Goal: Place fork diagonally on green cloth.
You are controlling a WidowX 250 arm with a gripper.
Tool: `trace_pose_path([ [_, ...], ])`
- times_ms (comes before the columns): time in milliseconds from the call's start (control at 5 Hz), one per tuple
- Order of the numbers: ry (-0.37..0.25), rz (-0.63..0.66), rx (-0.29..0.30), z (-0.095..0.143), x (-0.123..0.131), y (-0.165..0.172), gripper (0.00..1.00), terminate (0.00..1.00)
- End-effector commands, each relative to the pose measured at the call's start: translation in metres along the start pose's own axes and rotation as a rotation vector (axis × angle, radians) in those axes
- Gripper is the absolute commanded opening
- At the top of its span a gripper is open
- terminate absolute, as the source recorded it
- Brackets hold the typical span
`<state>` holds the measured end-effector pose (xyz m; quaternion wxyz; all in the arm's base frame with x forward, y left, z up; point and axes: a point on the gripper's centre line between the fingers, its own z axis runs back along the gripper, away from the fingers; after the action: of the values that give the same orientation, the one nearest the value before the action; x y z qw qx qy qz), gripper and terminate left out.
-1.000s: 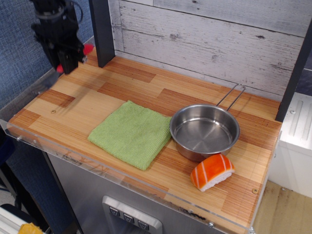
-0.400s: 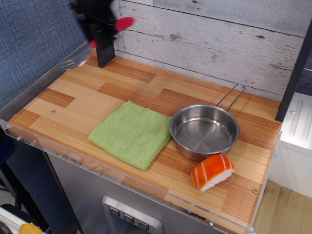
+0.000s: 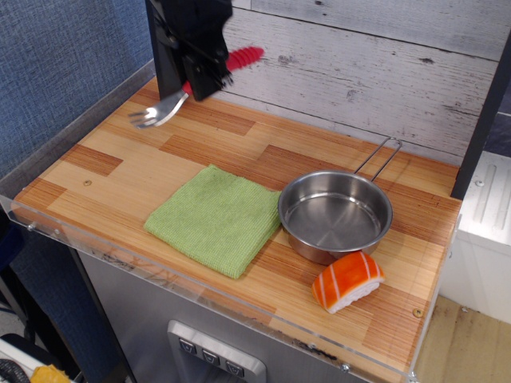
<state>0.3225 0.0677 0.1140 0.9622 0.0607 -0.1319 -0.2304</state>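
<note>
My black gripper (image 3: 204, 78) is shut on the fork (image 3: 239, 59) and holds it in the air above the back left of the table. The red ribbed handle sticks out to the right of the jaws. The grey tines (image 3: 152, 114) point down and to the left. The green cloth (image 3: 214, 217) lies flat on the wooden table, in front of and below the gripper, well apart from the fork.
A steel pan (image 3: 335, 214) with a wire handle stands right of the cloth, touching its edge. An orange and white sushi piece (image 3: 346, 280) lies in front of the pan. A dark post (image 3: 164, 64) stands at the back left. A clear rim (image 3: 48, 227) edges the table.
The gripper has moved right and up with the fork in it. The fork now shows fully, tines lower left and handle upper right.
</note>
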Motion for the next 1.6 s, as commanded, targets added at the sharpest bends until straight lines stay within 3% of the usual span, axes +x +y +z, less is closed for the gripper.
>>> trace_pose_path([
  [0, -0.031, -0.105, 0.012, 0.004, -0.006, -0.026, 0.0, 0.0],
  [400, -0.003, -0.161, -0.017, -0.011, -0.014, -0.045, 0.0, 0.0],
  [1400, 0.109, -0.189, -0.019, -0.064, -0.038, -0.049, 0.0, 0.0],
])
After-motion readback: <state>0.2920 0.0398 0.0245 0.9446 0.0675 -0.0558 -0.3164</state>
